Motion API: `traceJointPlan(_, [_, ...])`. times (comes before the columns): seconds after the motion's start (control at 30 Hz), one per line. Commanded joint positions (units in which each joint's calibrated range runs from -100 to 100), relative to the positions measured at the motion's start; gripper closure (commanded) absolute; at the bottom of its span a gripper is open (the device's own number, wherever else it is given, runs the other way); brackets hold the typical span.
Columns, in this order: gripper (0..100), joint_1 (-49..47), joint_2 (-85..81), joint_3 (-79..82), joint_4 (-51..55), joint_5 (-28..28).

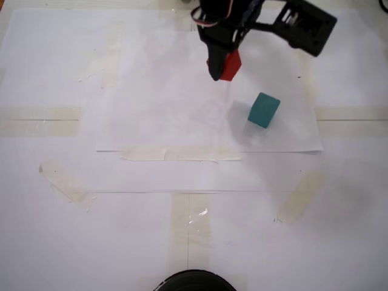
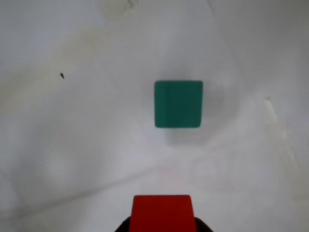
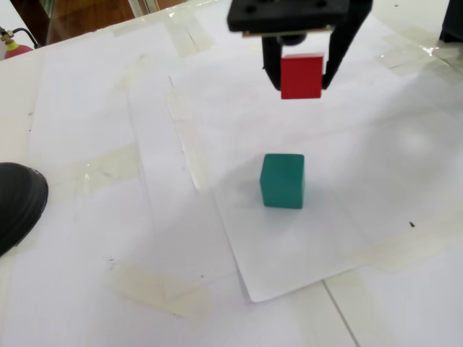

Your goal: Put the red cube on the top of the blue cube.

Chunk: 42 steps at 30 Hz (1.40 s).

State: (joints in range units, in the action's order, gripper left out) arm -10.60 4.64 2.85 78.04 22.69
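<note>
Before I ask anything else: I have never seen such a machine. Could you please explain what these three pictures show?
It is one small robot arm on a table covered with taped white paper. Two pictures come from cameras that stand still, one looking down and one from the side. The third camera rides on the arm's wrist and looks down past the gripper. Its black jaws are shut on the red cube, held in the air. The blue cube sits on the paper below, apart from it. The red cube is not yet on top.
</note>
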Motion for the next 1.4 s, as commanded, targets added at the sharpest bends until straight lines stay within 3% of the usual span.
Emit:
traceJointPlan(0.0, [87,-1.1,0.4,-9.0,1.9,0.7])
traceJointPlan(1.37, [87,-7.9,18.7,-36.2,6.9,3.4])
